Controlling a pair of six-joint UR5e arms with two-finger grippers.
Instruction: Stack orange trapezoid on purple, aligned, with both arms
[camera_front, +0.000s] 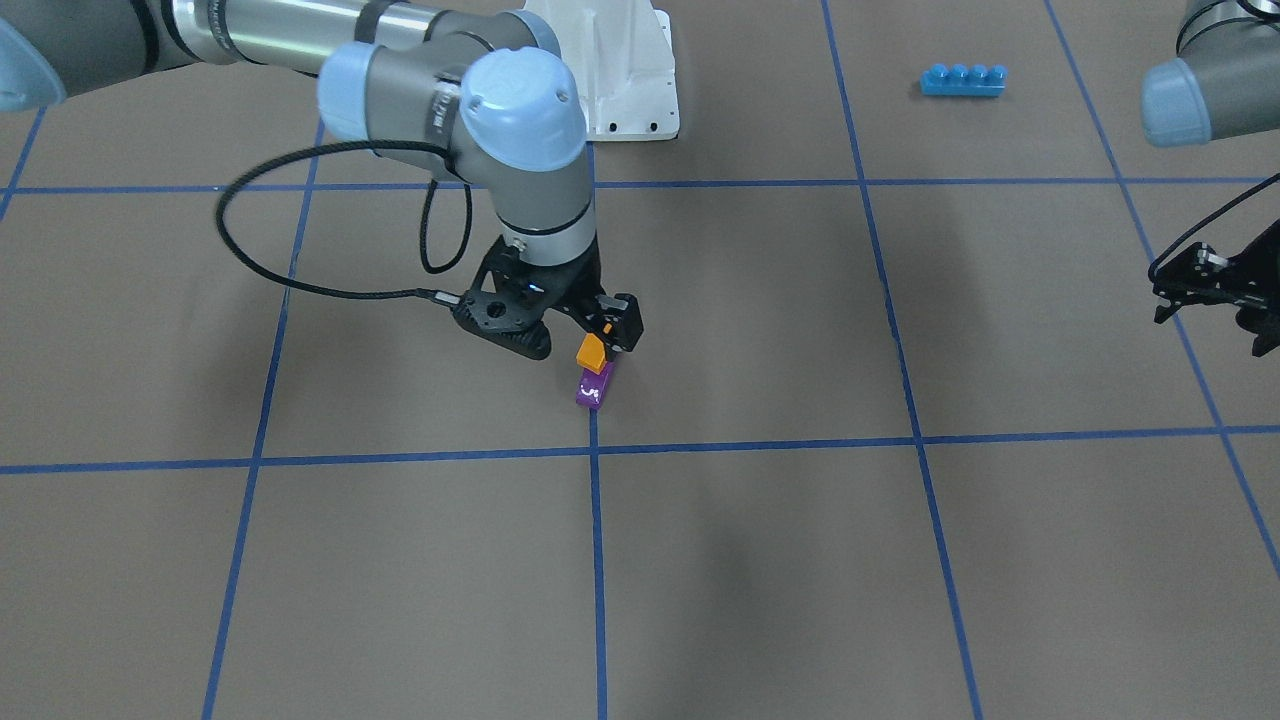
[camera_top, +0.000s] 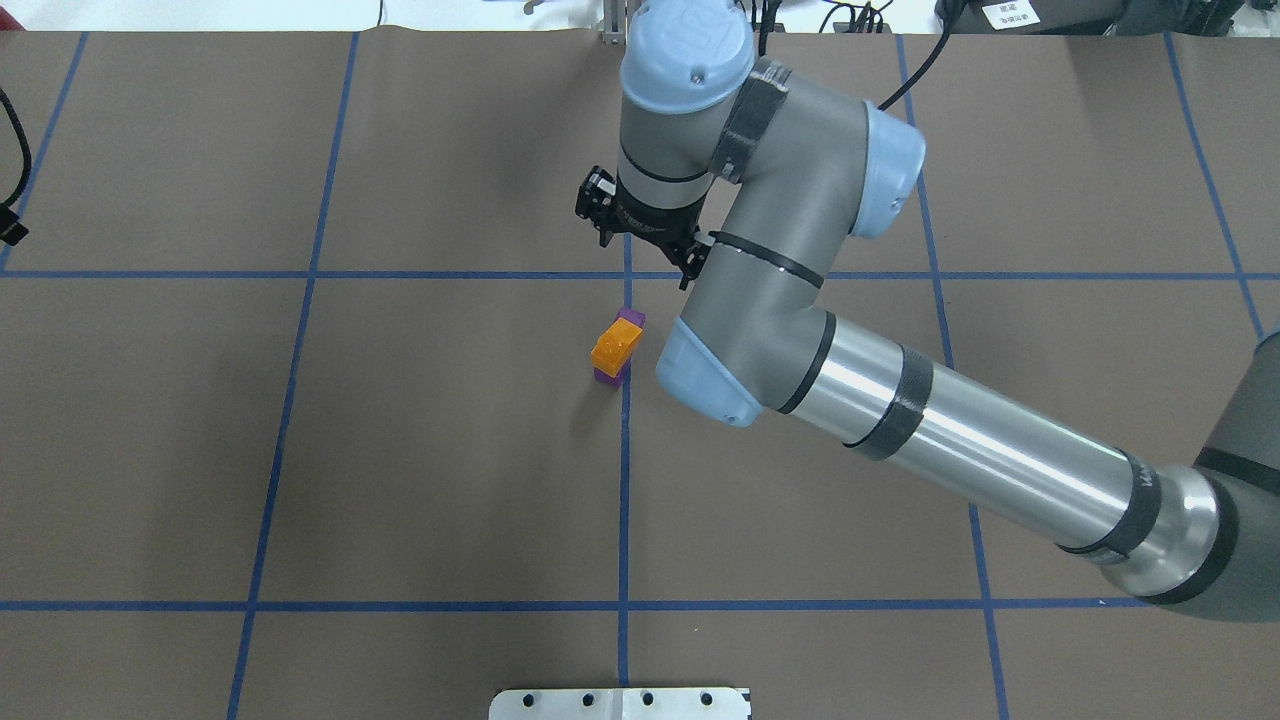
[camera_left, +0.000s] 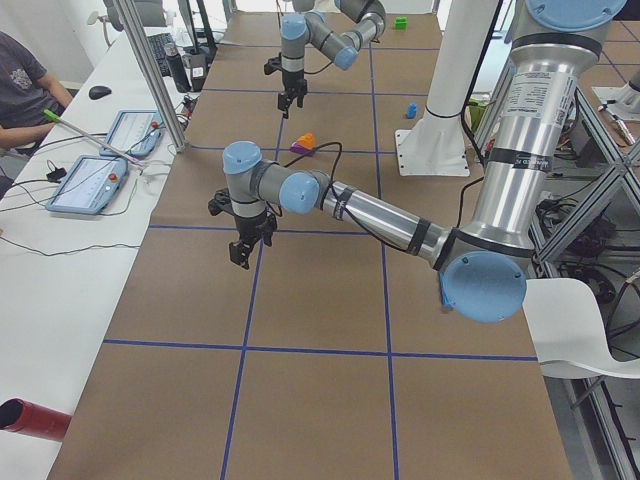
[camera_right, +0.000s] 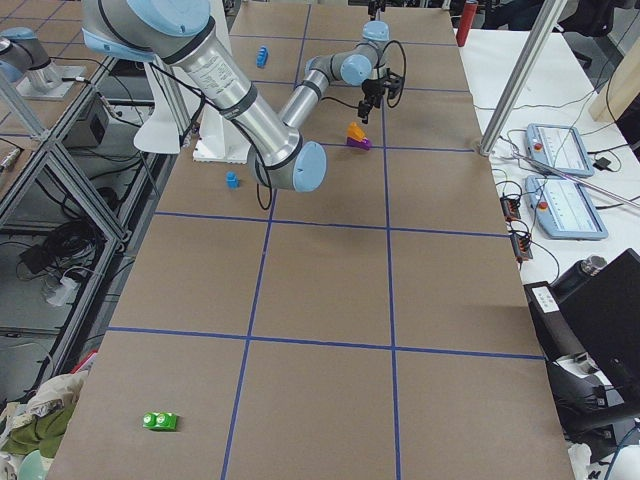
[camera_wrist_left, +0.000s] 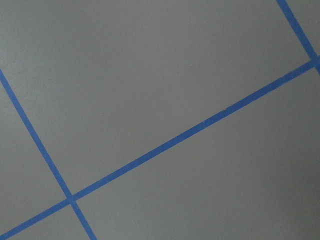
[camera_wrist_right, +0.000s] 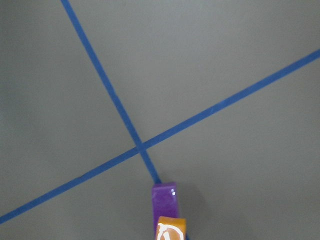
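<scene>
Nearest the action, in the middle stretch of the brown table (camera_front: 760, 560), well in from all four edges: small glossy purple sloped plastic brick (camera_front: 593, 388) lying on a blue tape line (camera_top: 624, 480), long axis roughly along that line from the robot's edge toward the operators' edge, tipped a little toward the right end at its far tip. Seated on top and touching it, small glossy orange trapezoid plastic brick (camera_front: 591, 352), single stud up, turned the same way, with a sliver of purple past it at both ends in the overhead view. Directly above the pair, black two-finger right end effector (camera_front: 610, 330), pointing down, fingers seemingly spread and pinching nothing, with a clear gap to the orange stud in both side views; from its wrist camera, just a glimpse of the stack's top at the bottom border. Judged as stacked already, and close to aligned, though not checkable to the last bit from here. So, for the coming move: stack straight below, reachable by a plain drop, any corrective squeeze best taken across its narrow width. Much farther off, toward the table's left end, black left end effector (camera_front: 1212, 318), hanging spread and empty over crossing tape lines, clearly the more distant of the two. Close to the robot's edge, long blue four-stud plastic brick (camera_front: 962, 80), no part of this.
</scene>
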